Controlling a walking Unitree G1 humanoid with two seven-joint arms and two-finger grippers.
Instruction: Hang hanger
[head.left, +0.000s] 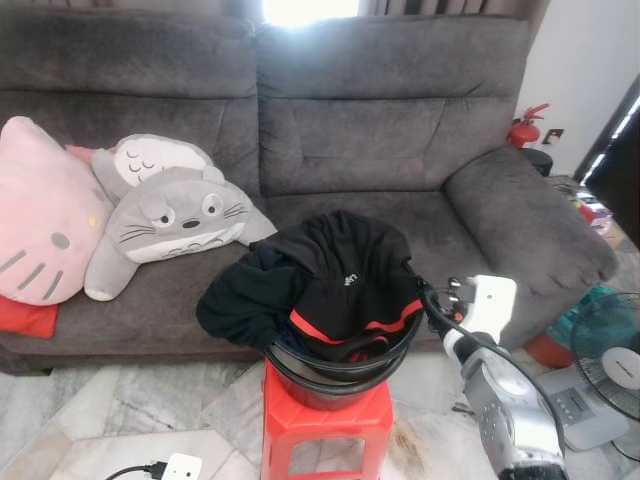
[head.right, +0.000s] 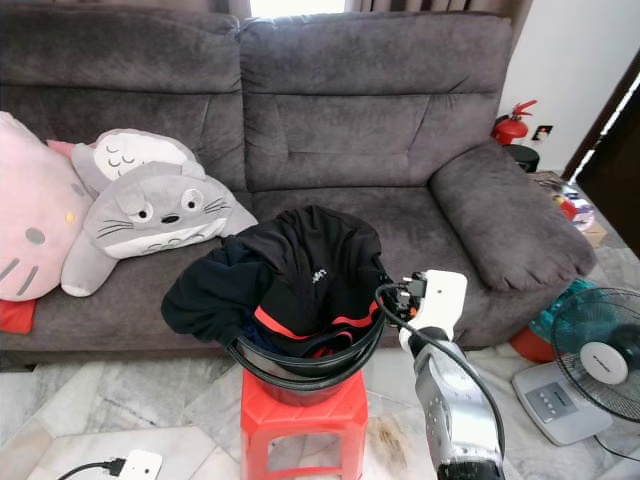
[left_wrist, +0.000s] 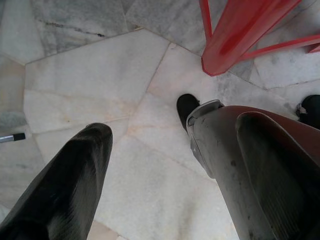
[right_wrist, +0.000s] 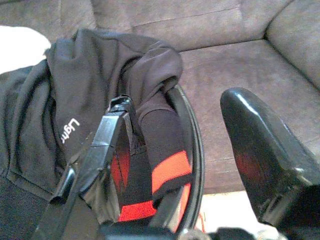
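1. This is a home living room: a wide grey fabric sofa (head.left: 300, 150) spans 9 to 3 o'clock.
2. Plush toys, a pink cat cushion (head.left: 45, 215) and a grey creature (head.left: 165, 215), lie on it at 9 o'clock.
3. A laundry bucket (head.left: 340, 375) of dark clothes (head.left: 320, 280) sits on a red plastic stool (head.left: 325, 430) at 6 o'clock.
4. A floor fan (head.left: 610, 365) stands at 4 o'clock on the marble-tile floor (head.left: 120, 410).

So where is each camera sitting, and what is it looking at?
Left eye view: on the head, looking down at the sofa, black bucket of dark clothes on a red stool; right arm shows.
Right eye view: the other eye, same scene.
Left wrist view: looks along the open left gripper at the marble floor and the stool's leg.
Right wrist view: looks along the open right gripper at the bucket's rim, shared with the eye views.
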